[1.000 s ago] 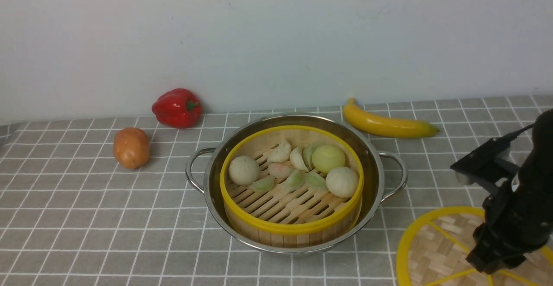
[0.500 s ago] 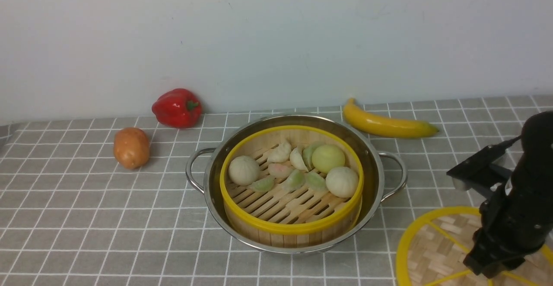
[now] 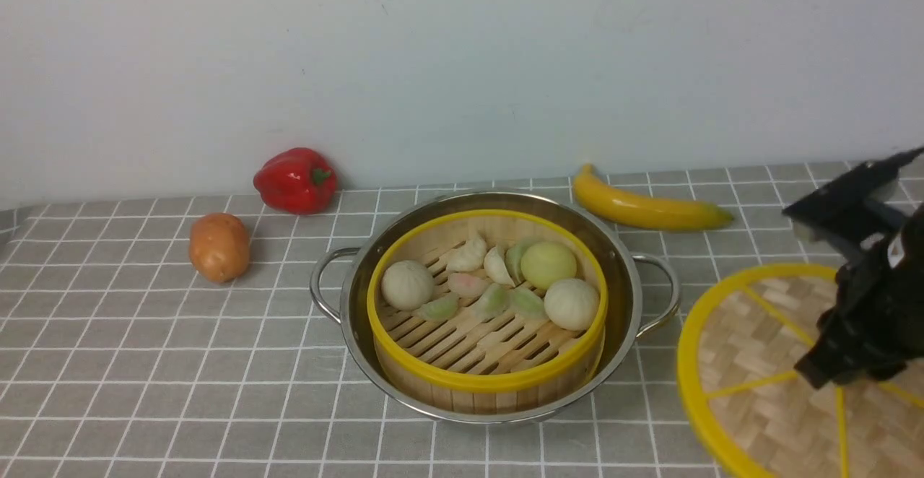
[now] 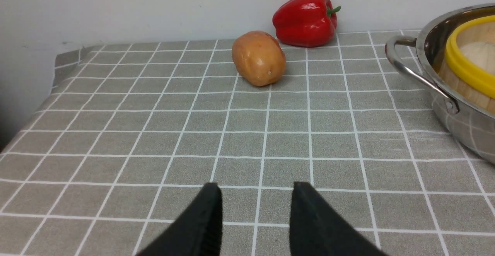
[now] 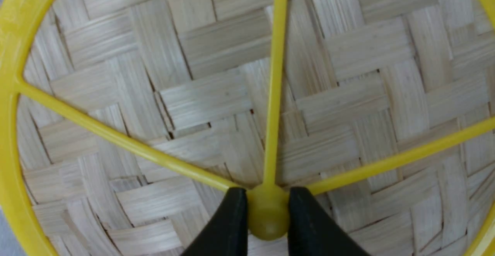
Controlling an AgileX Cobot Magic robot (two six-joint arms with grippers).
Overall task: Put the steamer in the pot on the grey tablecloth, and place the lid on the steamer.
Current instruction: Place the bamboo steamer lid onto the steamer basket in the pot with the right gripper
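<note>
Pinching flat woven-bamboo yellow-rimmed lid [image 5: 193, 93] by centre knob [image 5: 267, 221], right hand [image 5: 267, 205] clamped, for balanced carry | round bamboo steamer [image 3: 491, 381] seated in shiny steel pot [image 3: 622, 276] | left hand [image 4: 256, 194] parted, empty

The right arm [image 3: 873, 305] angles down, its jaws pinching the lid [image 5: 193, 93] at the knob; left jaws stand parted, empty.

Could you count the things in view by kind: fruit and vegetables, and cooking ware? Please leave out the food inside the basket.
Fruit and vegetables: 3 (red pepper, potato, banana)
Cooking ware: 3 (pot, steamer, lid)
Total: 6
</note>
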